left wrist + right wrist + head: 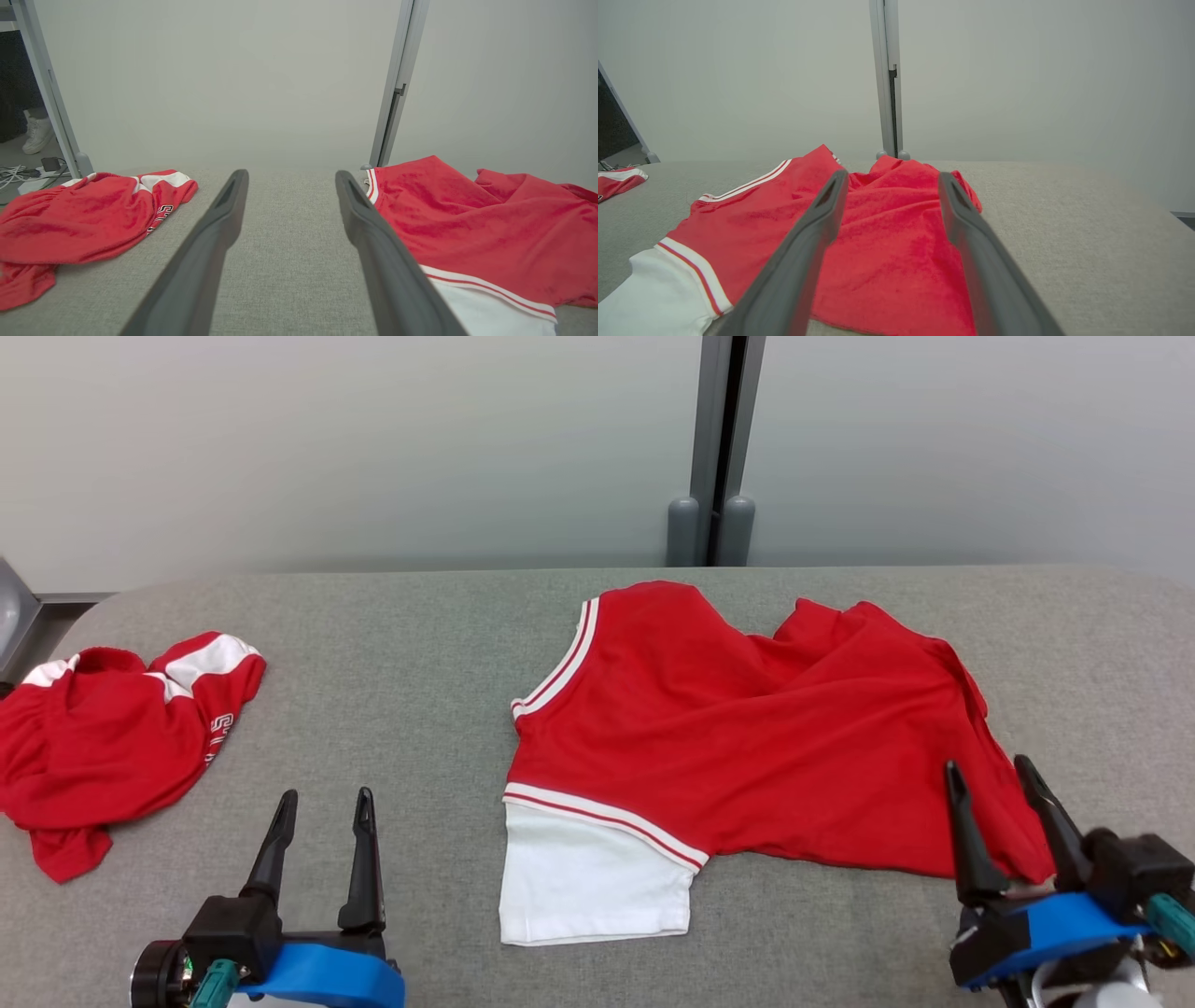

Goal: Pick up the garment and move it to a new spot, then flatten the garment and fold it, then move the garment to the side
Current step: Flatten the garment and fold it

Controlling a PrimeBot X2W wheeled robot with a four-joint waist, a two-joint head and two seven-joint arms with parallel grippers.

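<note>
A red garment [747,728] with white-striped trim and a white panel at its near left lies spread but rumpled on the grey table [420,663], right of centre. It shows on the right in the left wrist view as the garment [476,219] and across the middle in the right wrist view as the garment [882,233]. My left gripper [322,795] stands open over bare table, left of the garment, with nothing between its fingers. My right gripper [990,767] is open too, poised above the garment's near right corner, holding nothing.
A second red and white garment [112,737] lies bunched at the table's left edge, also seen as that garment [88,214]. A grey post [714,448] and pale wall stand behind the table. A person's white shoe [37,135] and cables sit on the floor far left.
</note>
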